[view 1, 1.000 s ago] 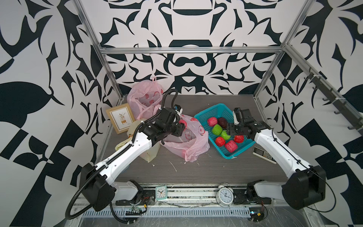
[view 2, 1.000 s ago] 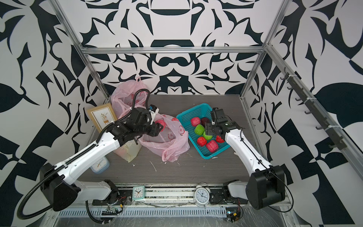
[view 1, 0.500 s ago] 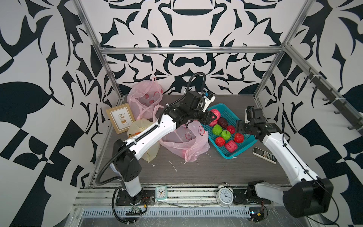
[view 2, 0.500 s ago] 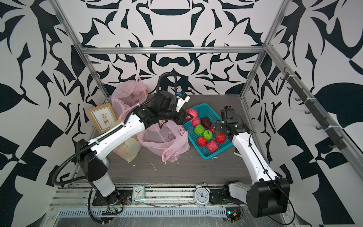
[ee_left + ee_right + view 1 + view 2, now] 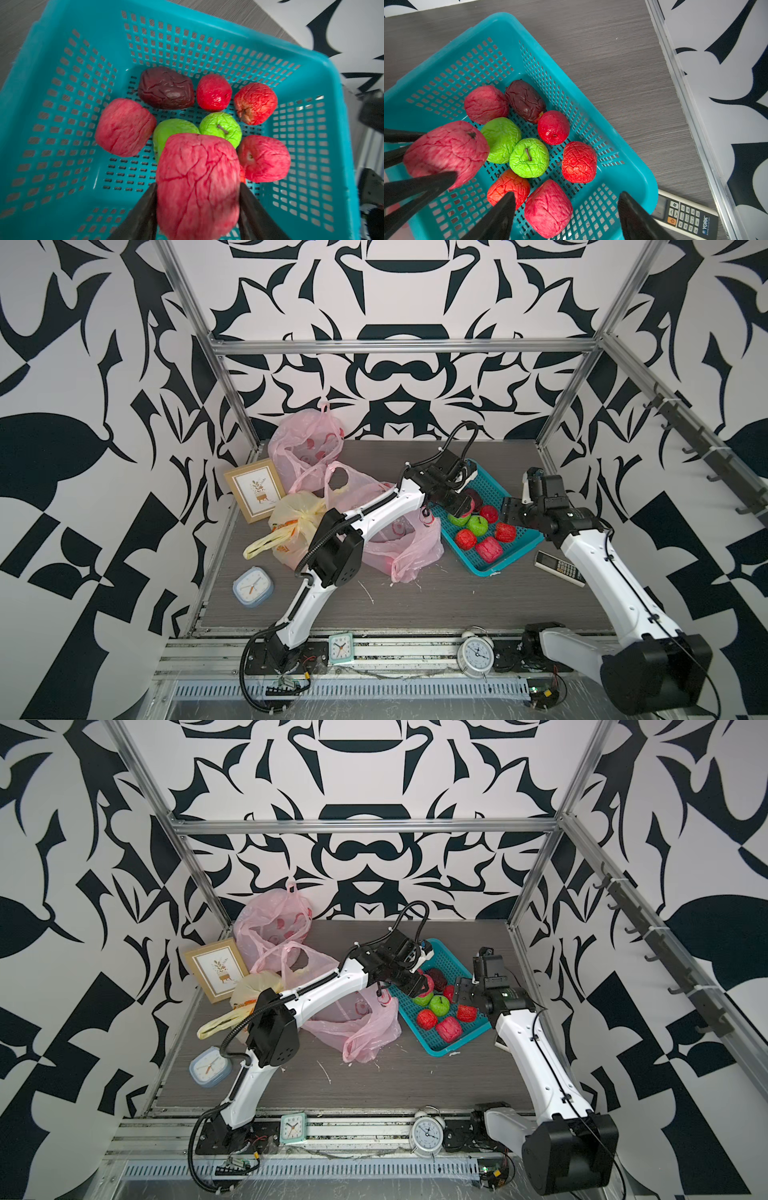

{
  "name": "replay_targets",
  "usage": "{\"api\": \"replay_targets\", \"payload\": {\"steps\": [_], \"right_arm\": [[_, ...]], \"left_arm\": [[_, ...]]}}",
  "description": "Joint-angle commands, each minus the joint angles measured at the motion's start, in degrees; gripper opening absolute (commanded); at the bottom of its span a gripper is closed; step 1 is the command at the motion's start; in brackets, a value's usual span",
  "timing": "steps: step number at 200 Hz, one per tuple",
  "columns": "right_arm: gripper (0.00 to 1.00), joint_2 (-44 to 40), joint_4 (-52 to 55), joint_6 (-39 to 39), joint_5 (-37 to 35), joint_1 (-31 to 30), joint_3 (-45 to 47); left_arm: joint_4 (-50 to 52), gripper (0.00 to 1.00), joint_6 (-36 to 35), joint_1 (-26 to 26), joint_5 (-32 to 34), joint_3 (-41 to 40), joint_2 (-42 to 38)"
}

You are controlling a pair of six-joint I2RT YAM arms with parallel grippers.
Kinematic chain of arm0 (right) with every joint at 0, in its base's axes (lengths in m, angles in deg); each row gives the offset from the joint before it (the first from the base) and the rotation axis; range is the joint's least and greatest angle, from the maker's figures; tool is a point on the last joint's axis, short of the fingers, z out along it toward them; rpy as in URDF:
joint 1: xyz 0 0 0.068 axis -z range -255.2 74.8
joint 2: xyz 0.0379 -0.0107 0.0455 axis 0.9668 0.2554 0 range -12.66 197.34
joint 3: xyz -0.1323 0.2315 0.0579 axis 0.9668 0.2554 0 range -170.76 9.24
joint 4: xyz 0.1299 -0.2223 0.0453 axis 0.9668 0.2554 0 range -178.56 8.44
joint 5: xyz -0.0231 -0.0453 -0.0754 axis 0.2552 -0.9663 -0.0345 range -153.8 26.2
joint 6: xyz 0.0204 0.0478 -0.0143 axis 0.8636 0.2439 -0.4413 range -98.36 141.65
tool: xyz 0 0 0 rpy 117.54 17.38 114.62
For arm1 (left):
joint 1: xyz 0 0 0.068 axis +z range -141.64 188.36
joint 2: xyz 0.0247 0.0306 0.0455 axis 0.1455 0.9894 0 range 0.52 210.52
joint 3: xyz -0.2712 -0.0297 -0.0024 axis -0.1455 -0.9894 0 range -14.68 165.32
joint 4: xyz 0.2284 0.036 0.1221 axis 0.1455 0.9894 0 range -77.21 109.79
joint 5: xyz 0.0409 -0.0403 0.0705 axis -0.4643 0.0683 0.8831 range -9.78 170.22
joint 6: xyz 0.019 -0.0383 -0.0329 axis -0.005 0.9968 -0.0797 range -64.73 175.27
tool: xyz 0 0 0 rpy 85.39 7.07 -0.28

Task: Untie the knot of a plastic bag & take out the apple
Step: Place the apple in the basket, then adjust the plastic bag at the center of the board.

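Note:
My left gripper [image 5: 197,185] is shut on a wrinkled pink-red apple [image 5: 197,187], held just above the teal basket [image 5: 62,104]. In both top views the apple [image 5: 464,509] [image 5: 424,986] hangs over the basket's left part, above a green apple. Behind the left arm the pink plastic bag [image 5: 386,543] lies slumped on the table, its handles loose. My right gripper [image 5: 566,195] stands open and holds nothing, over the basket's right edge [image 5: 509,510]. The right wrist view also shows the held apple [image 5: 446,149] between the left fingers [image 5: 425,182].
The basket [image 5: 492,489] holds several red apples, two green ones and a dark one. A knotted pink bag [image 5: 305,443], a yellow bag [image 5: 291,526], a picture frame [image 5: 255,489] and a blue clock [image 5: 252,585] sit at the left. A remote [image 5: 559,568] lies right of the basket.
My left arm has swung from the pink bag across to the basket, carrying the apple. My right gripper has drawn back from over the basket toward its right edge.

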Motion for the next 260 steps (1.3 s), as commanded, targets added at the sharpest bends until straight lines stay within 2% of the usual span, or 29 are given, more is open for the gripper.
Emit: {"api": "replay_targets", "payload": {"steps": [1,41,58,77,99,119,134,147,168,206,233,260], "right_arm": [[0.8,-0.73,-1.79,0.13,1.03,0.16,0.36],[0.8,-0.19,-2.59,0.36,3.75,0.15,0.55],[0.8,-0.29,-2.72,0.24,6.65,0.16,0.45],[0.8,-0.22,-1.84,-0.72,9.32,0.16,0.11],[0.8,-0.36,-1.27,-1.27,13.04,0.16,-0.03],[0.78,-0.96,-1.49,-1.08,19.81,0.01,0.08],[0.75,-2.04,-2.44,-0.53,26.07,-0.68,0.34],[0.75,-3.27,-3.06,0.0,28.08,-3.13,0.3],[0.75,-3.84,-2.87,0.7,26.88,-10.63,-0.82],[0.75,-0.59,-4.92,4.08,22.94,-22.86,-0.74],[0.76,2.98,-6.82,6.7,17.11,-27.13,0.28],[0.74,7.02,-9.26,7.93,14.61,-29.01,-0.04]], "left_arm": [[6.35,0.58,-1.85,-0.19,7.2,2.25,1.49],[6.61,0.65,-3.23,-0.17,9.77,2.3,2.67],[5.5,0.72,-3.28,0.07,6.92,2.12,2.55],[2.61,0.75,-2.56,0.76,3.25,0.44,1.19],[-2.59,0.83,-1.56,1.8,-0.59,-3.67,-2.38],[-6.96,0.81,1.27,3.74,-5.63,-7.06,-6.22],[-11.13,0.78,3.24,4.82,-5.05,-11.67,-11.54],[-15.13,0.78,3.57,5.19,-2.99,-17.34,-17.81],[-17.5,0.77,3.14,5.62,-0.13,-23.78,-27.1],[-12.67,0.77,2.95,6.42,3.26,-31.77,-40.3],[-9.82,0.77,3.92,7.01,6.34,-39.15,-46.8],[-8.42,0.77,5.77,8.71,6.88,-46.76,-49.0]]}}
